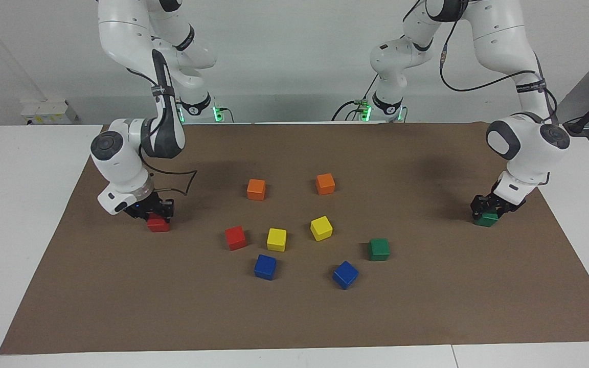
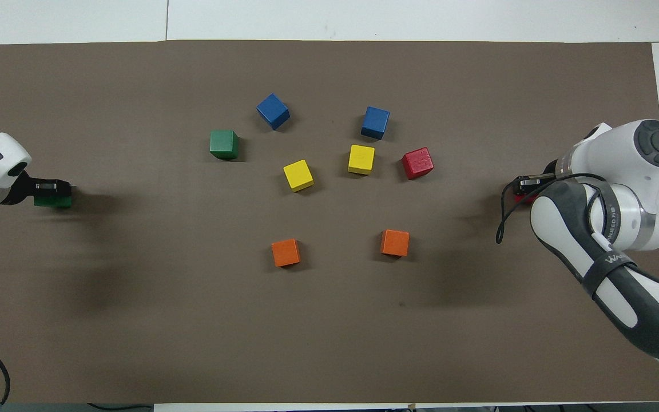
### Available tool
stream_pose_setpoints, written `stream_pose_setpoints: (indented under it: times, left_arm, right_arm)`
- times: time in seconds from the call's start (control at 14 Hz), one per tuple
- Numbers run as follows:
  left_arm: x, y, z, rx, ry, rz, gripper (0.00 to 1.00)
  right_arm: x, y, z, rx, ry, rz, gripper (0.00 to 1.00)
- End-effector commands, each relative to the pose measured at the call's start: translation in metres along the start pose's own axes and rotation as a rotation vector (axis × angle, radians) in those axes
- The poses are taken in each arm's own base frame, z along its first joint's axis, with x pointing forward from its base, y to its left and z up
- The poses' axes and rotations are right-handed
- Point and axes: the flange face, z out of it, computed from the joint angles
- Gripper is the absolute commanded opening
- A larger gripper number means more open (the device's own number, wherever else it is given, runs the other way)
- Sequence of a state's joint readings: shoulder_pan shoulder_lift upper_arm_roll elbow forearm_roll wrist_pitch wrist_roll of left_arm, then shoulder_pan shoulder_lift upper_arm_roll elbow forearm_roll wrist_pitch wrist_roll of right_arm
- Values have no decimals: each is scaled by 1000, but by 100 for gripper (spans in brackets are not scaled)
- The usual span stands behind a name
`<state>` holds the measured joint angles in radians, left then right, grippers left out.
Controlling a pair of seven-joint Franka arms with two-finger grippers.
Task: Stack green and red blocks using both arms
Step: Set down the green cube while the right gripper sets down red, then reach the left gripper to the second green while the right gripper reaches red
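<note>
Left hand (image 1: pixel 488 210) is opening around a green block (image 1: pixel 487 220); right hand (image 1: pixel 154 212) is clamped on a red block (image 1: pixel 158 223). Each matching free block, green (image 1: pixel 379 249) and red (image 1: pixel 235 237), lies toward the tabletop's (image 1: pixel 427 306) centre.

Ten cubes sit on the brown mat (image 1: pixel 427 317): two red (image 1: pixel 235 237), two green (image 1: pixel 379 249), two yellow (image 1: pixel 276 239), two blue (image 1: pixel 265 266), two orange (image 1: pixel 256 189) (every colour paired). Two robot arms (image 1: pixel 136 148).
</note>
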<state>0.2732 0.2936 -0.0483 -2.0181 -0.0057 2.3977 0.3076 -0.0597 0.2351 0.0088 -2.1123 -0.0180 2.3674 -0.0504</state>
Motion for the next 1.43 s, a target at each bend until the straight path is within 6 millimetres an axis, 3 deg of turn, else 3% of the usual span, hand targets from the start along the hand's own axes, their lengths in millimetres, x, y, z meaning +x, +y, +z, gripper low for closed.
stream_pose_setpoints:
  times: [0.0,0.21,0.36,0.43,0.57,0.71,0.79,0.93,1.0,1.14,1.21,1.36]
  left_arm:
    - [-1,-3,-1,2,12,12,100]
    - [13,1,-16,5,27,24,100]
    - [42,15,-48,-1,25,51,100]
    - [59,27,-71,-7,17,69,100]
    - [89,64,-106,-24,0,47,100]
    - [108,138,-115,-32,-12,-64,100]
    - [111,186,-116,-38,-9,-87,100]
    - [111,225,-113,-55,-7,-65,100]
    - [110,256,-112,-71,3,-84,100]
    - [111,306,-85,-78,4,-153,100]
    - [111,326,-72,-81,14,-165,100]
    - [112,334,-50,-82,10,-164,100]
  right_arm:
    - [-6,1,-3,4,22,-20,100]
    - [5,-7,-22,4,25,-17,100]
    - [19,-18,-47,8,22,11,100]
    - [27,-34,-63,13,30,36,100]
    - [41,-79,-88,22,43,82,100]
    - [36,-132,-86,29,50,121,100]
    - [35,-158,-84,26,61,132,100]
    - [34,-192,-80,45,94,104,99]
    - [36,-201,-79,53,110,131,99]
    - [42,-226,-69,66,119,149,99]
    - [43,-235,-64,66,116,136,99]
    - [46,-234,-56,62,119,112,98]
